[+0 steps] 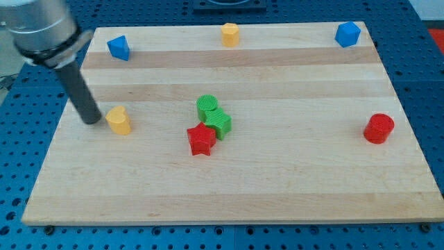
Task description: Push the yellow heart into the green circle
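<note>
The yellow heart lies on the wooden board's left part. My tip rests just left of it, nearly touching its left side. The green circle sits near the board's middle, well to the right of the heart. A green star-shaped block touches the circle at its lower right. A red star lies against that block at the lower left.
A blue block sits at the top left, a yellow block at the top middle, a blue block at the top right. A red cylinder stands at the right. The board ends in edges on all sides.
</note>
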You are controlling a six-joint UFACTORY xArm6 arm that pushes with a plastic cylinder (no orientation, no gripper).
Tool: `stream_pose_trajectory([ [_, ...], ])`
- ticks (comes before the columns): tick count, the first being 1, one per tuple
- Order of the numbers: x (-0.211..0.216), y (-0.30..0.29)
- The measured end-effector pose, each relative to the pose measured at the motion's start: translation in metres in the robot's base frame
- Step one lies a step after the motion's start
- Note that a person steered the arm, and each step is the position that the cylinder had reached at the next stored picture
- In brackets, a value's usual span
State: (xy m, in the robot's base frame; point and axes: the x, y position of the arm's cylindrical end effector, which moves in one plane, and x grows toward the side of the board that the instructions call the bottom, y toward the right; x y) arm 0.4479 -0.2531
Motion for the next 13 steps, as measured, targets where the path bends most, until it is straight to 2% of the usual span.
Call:
stream_pose_trajectory([
  [5,0.010,0.028],
  [9,0.010,0.157],
  [10,0.010,0.170],
  [11,0.009,0.125],
  [12,-0.011,0.063],
  [13,-0.049,0.013],
])
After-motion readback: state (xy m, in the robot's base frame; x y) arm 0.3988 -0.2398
